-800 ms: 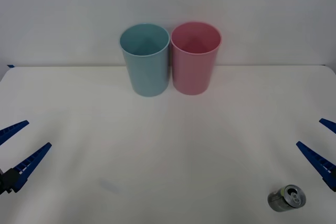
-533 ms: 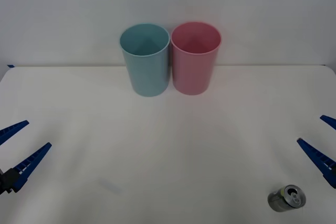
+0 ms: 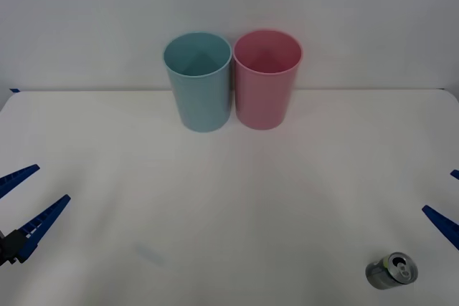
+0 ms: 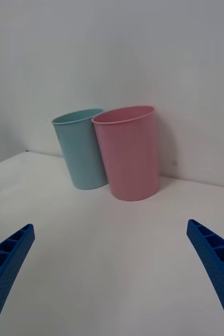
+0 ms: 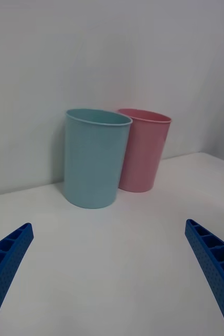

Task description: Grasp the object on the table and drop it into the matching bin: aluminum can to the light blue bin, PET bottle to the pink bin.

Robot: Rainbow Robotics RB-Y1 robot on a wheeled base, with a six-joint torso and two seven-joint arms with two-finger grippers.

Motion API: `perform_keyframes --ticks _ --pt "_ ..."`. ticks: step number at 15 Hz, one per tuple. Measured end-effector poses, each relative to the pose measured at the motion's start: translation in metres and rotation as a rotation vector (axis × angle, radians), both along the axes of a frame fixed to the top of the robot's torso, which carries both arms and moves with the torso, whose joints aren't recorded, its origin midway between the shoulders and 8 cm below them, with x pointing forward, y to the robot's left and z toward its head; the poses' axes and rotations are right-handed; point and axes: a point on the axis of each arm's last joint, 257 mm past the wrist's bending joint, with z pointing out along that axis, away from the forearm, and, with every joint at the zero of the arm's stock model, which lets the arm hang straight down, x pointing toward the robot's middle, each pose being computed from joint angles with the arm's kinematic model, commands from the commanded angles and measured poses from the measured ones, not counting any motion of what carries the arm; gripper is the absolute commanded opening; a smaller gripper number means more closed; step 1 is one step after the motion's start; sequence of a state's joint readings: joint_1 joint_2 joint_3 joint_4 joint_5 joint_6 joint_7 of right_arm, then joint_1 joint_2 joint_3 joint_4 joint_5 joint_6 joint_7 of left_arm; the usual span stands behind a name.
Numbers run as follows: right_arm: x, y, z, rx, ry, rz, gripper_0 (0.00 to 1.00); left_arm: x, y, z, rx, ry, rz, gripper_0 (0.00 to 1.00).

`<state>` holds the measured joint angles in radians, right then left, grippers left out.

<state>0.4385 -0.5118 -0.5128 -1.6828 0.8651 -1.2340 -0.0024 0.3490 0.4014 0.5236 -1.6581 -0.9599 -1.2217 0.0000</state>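
One gripper has shifted: right gripper (image 3: 450, 202) has drawn outward and down toward the can side; nothing is grasped yet.

Compared with the frames just before, the right gripper's blue fingers (image 3: 442, 223) sit further toward the table's right edge and lower, with less of them in front view. Its fingers are spread wide and hold nothing. The aluminum can (image 3: 392, 271) stands upright on the table (image 3: 237, 198), close to this gripper, slightly inboard of it and nearer the robot. The left gripper (image 3: 23, 202) is unchanged, spread wide, empty, well apart from the can. The light blue bin (image 3: 199, 82) and pink bin (image 3: 267, 79) stand touching, far ahead of both grippers. Judgement: the reach is only starting; the grasp and the drop into the light blue bin remain.
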Motion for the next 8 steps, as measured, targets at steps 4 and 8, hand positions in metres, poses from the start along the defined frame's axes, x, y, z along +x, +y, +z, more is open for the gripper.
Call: perform_keyframes --ticks 4,8 --pt "-0.025 -0.008 -0.006 -0.026 0.046 0.029 1.0 0.0 0.0 0.0 0.0 0.0 0.0 1.0" --pt "-0.052 -0.024 -0.02 -0.054 0.099 0.039 1.0 0.0 0.0 0.0 0.0 0.0 0.0 1.0"
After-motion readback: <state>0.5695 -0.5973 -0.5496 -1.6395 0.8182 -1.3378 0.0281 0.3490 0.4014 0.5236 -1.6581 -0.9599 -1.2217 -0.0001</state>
